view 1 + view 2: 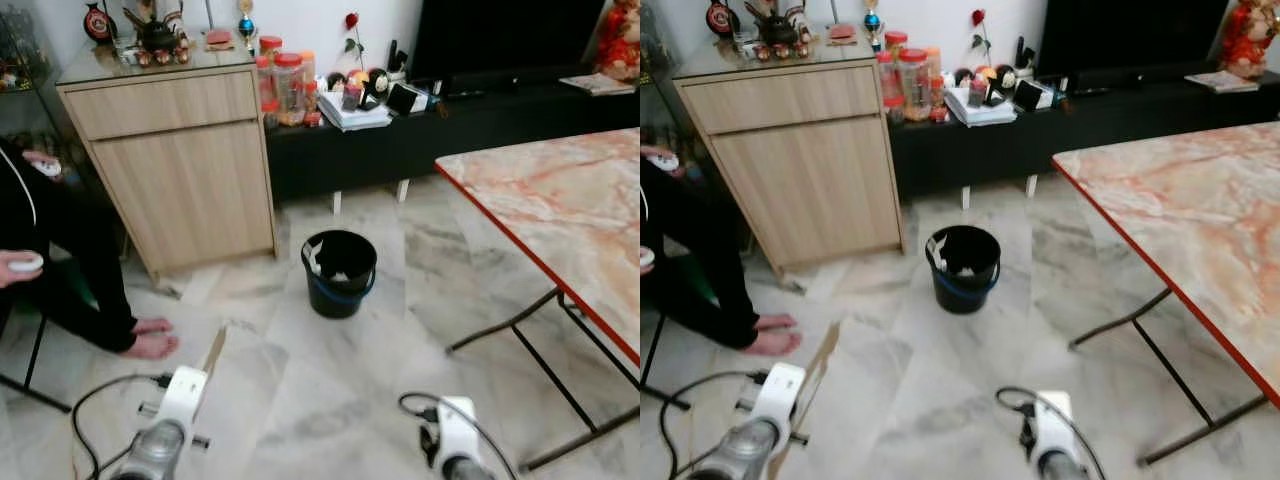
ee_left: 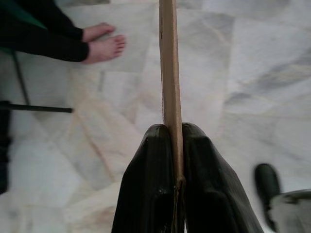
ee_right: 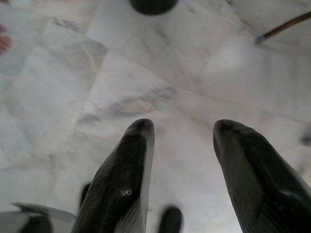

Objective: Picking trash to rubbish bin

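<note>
Left gripper point(image 2: 172, 145) is clamped on a thin flat strip of cardboard point(image 2: 168, 63), fingers point(image 2: 146, 184) pressed tight on both faces, strip sticking straight out past the tips. Seen from the head cameras, it sits low at about 7 o'clock, strip point(image 1: 214, 352) pointing up-floor toward 12.

Right gripper point(image 3: 182, 141) at about 5 o'clock, fingers spread wide, nothing between them, just marble floor point(image 3: 146, 73) under it.

Rubbish bin point(image 1: 339, 272) is further out, roughly 12 o'clock, black with a blue band, standing on the floor well apart from both grippers. Some white scraps already inside.

Step in hand, as I read it: carry the strip to the bin. To do it well: keep the clamp firm, walk up until the bin is right under the left gripper, bring the strip's free end over the rim before letting go. The strip is long and light, so it could catch the rim and tip out.

Person point(image 1: 60, 260) seated at 9 o'clock, bare feet point(image 1: 150, 338) on the floor near the left arm's path. Marble-top table point(image 1: 570, 210) at 2 o'clock, wooden cabinet point(image 1: 180, 160) behind at 11.
</note>
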